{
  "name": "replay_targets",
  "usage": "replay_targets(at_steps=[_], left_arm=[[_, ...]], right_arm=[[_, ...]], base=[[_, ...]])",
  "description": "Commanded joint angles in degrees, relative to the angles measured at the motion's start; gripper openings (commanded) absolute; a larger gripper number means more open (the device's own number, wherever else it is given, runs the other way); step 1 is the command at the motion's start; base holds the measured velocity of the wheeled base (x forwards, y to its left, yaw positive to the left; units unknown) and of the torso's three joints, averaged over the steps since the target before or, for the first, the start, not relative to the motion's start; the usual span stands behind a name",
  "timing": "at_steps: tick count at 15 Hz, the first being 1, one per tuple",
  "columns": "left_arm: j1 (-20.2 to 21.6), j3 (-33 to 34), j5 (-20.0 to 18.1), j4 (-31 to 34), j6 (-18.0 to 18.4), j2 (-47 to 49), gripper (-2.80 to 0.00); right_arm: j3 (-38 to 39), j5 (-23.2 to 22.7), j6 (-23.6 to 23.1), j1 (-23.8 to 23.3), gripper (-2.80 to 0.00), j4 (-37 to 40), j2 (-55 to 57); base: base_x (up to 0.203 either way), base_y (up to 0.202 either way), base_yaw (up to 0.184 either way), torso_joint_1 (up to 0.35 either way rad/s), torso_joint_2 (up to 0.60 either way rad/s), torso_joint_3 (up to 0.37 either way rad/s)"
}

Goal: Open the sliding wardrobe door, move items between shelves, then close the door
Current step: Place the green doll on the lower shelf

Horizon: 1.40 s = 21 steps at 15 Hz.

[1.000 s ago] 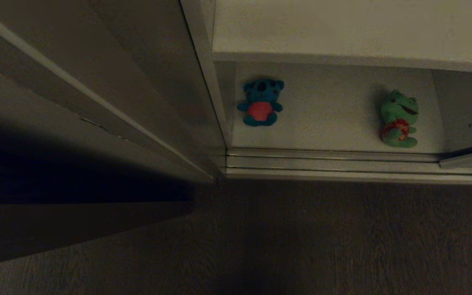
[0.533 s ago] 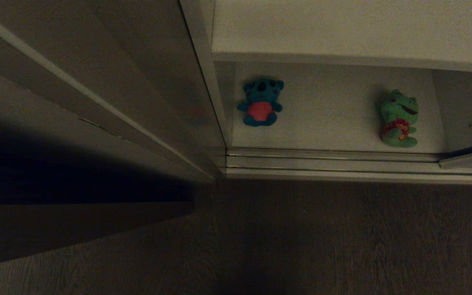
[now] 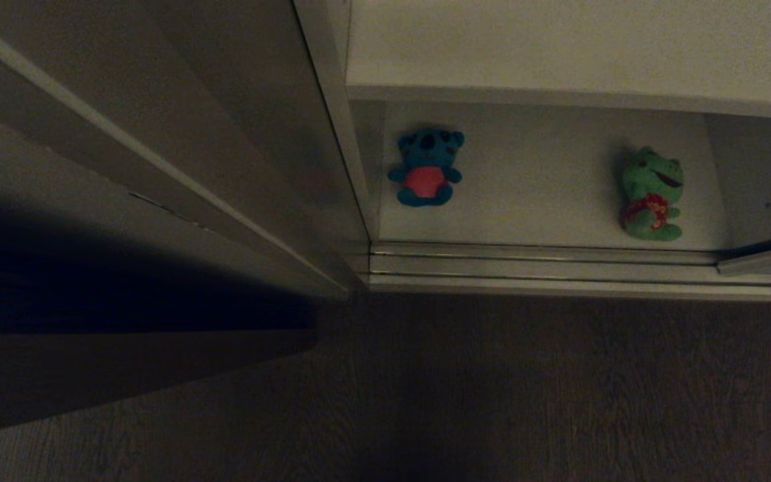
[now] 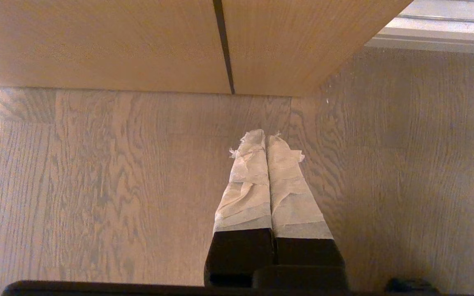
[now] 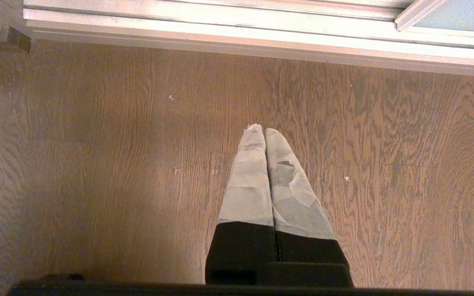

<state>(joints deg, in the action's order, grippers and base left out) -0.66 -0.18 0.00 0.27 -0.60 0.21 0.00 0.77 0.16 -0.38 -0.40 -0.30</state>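
A teal-blue bear (image 3: 425,167) with a red belly lies at the left end of the lower shelf (image 3: 539,181). A green frog (image 3: 652,195) with red trim lies at its right end. Another shelf (image 3: 559,47) juts out above them. Only a corner of the sliding wardrobe door (image 3: 767,258) shows at the right, its pale green panel (image 5: 461,15) in the right wrist view, so the opening is uncovered. Neither arm shows in the head view. My left gripper (image 4: 265,137) hangs shut and empty over the wooden floor. My right gripper (image 5: 265,130) is shut and empty above the floor, short of the track.
A light metal door track (image 3: 559,268) runs along the wardrobe's foot. Brown wooden panels (image 4: 138,41) stand to the left of the opening, close to my left gripper. Wood-grain floor (image 3: 559,388) stretches in front of the wardrobe.
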Motion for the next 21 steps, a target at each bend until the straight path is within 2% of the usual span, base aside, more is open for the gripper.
replay_targets(at_steps=[1, 6, 21], left_arm=[[0.0, 0.0, 0.0, 0.0, 0.0, 0.0, -2.8], [0.0, 0.1, 0.1, -0.4, -0.1, 0.0, -2.8], [0.0, 0.0, 0.0, -0.3, -0.1, 0.0, -2.8]], right_arm=[[0.1, 0.0, 0.0, 0.0, -2.8, 0.0, 0.3], [0.1, 0.0, 0.0, 0.0, -2.8, 0.0, 0.3], [0.1, -0.1, 0.0, 0.0, -2.8, 0.0, 0.3]], base=[[0.0, 0.0, 0.0, 0.0, 0.0, 0.0], [0.0, 0.0, 0.0, 0.001, 0.0, 0.04], [0.0, 0.0, 0.0, 0.001, 0.0, 0.198]])
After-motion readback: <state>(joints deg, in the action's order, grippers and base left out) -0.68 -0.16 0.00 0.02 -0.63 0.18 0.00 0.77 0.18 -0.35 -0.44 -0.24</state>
